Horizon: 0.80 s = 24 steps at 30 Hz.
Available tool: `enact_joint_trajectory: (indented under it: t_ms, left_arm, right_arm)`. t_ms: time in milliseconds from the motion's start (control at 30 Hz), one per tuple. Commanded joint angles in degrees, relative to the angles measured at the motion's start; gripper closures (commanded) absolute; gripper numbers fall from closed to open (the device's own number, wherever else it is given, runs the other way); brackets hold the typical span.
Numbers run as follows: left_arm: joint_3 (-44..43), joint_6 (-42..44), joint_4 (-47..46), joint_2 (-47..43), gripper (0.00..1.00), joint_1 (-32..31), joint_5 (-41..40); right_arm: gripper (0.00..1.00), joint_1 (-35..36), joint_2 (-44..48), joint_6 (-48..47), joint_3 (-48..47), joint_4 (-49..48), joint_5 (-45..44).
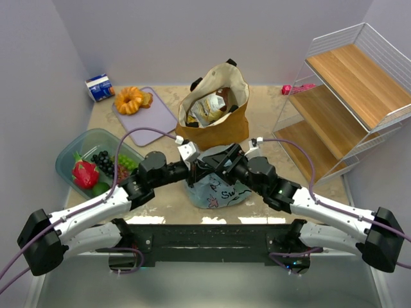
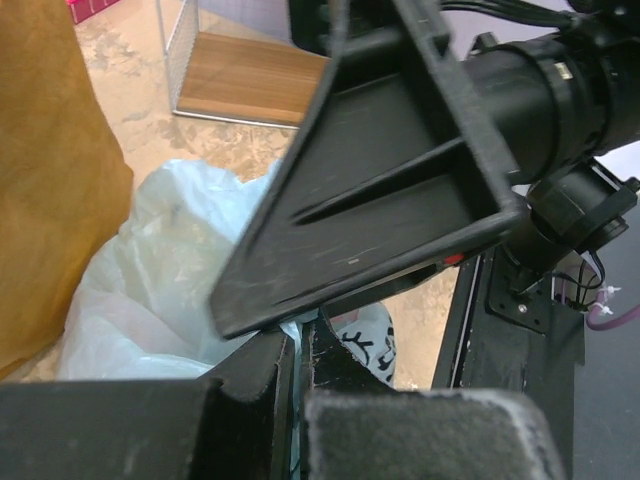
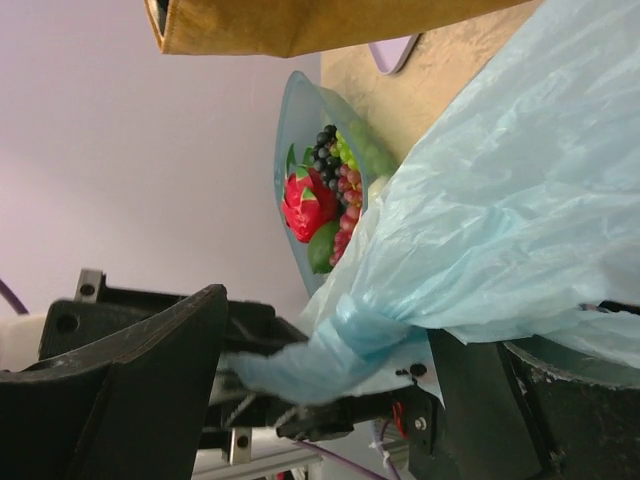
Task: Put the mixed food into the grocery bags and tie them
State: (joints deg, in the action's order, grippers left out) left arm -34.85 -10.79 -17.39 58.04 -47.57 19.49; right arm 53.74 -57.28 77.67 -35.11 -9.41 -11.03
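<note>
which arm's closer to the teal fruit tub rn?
Left. The left arm runs past the near corner of the tub; the right arm lies beyond the blue bag, on the opposite side.

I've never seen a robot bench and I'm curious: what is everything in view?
tote bag: one, tan, back centre
snack packets: few, brownish, inside tote bag
plastic bag: one, light blue, front centre
tub: one, clear teal, left
dragon fruit: one, red, in tub
grapes: bunches, dark and green, in tub
cutting board: one, lilac, back left
pastry: one, orange, on cutting board
carton: one, blue, back corner
shelf rack: one, white wire, wood, right
small item: one, pink, by shelf rack
left gripper: one, black, shut on plastic bag
right gripper: one, black, open around plastic bag
</note>
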Motion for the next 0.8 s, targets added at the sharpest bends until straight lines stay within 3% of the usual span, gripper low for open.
enact_joint_trajectory:
  t_ms: [0, 267, 367, 567, 600, 633, 700, 767]
  left_arm:
    - [0.40, 1.82, -3.27, -2.14, 1.00, -4.19, -3.30]
    - [4.44, 1.65, -4.76, -2.76, 1.00, -12.01, -11.92]
    - [6.02, 1.56, -6.60, -2.67, 1.00, -13.86, -14.29]
    - [6.55, 0.15, -6.96, -1.18, 0.98, -14.74, -16.32]
    - [6.38, -0.37, -6.87, -1.35, 0.83, -14.74, -16.41]
    - [6.11, -0.64, -6.87, -1.61, 0.64, -14.74, -16.24]
    - [5.76, -0.29, -6.00, -2.84, 0.47, -14.74, -15.71]
    - [5.41, 0.24, -4.68, -4.59, 0.34, -14.74, -14.75]
  right_arm:
    - [0.16, 0.23, -1.70, 1.86, 1.54, -4.30, -2.77]
    - [0.22, 0.14, -3.28, 2.58, 3.30, -7.99, -1.19]
    - [0.37, 0.23, -3.63, 1.96, 3.47, -8.08, -0.58]
    - [0.76, 0.14, -2.49, 0.82, 4.44, -8.61, 0.13]
    - [0.80, 0.14, -2.32, 0.03, 4.44, -8.35, 0.22]
    - [0.90, 0.14, -1.88, -1.19, 4.35, -7.91, 0.04]
    - [0.99, 0.14, -0.83, -2.43, 4.88, -8.17, -0.31]
    - [1.00, 0.14, 0.84, -5.31, 6.89, -10.71, -1.45]
